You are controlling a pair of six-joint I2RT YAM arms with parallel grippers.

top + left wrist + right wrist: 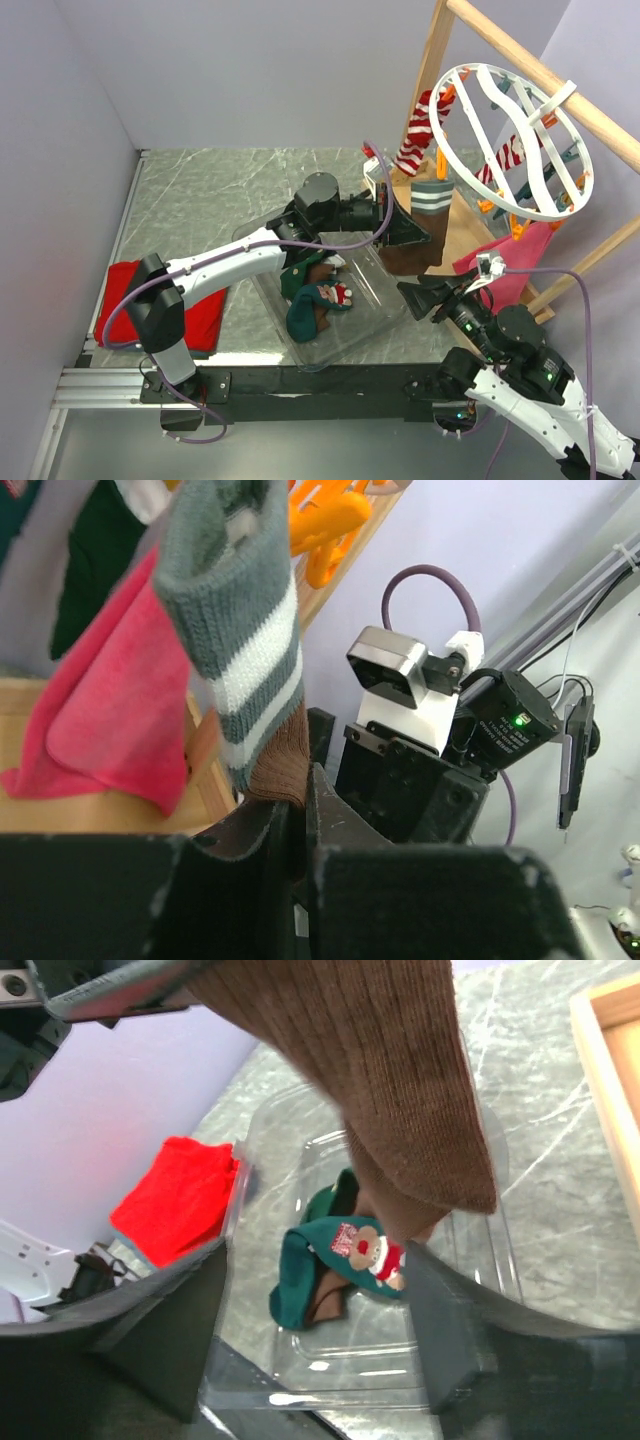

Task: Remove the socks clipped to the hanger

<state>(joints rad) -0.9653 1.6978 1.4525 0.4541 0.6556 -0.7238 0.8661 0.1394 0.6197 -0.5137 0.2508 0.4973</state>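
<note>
Above a grey marbled table (200, 190), my left fingers (340, 825) clamp the brown foot of a grey-cuffed sock (428, 235) apparently pegged to the white hanger (480, 68), my right fingers (165, 1335) spread apart over a clear tray (385, 300) holding green reindeer socks (315, 300), a downward tug likely needed next.

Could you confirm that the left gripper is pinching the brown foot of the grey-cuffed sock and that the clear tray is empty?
The tray part is wrong: the clear tray holds green socks, one with a reindeer face, as the right wrist view shows. The left gripper does pinch the brown foot of the grey-cuffed sock.
</note>
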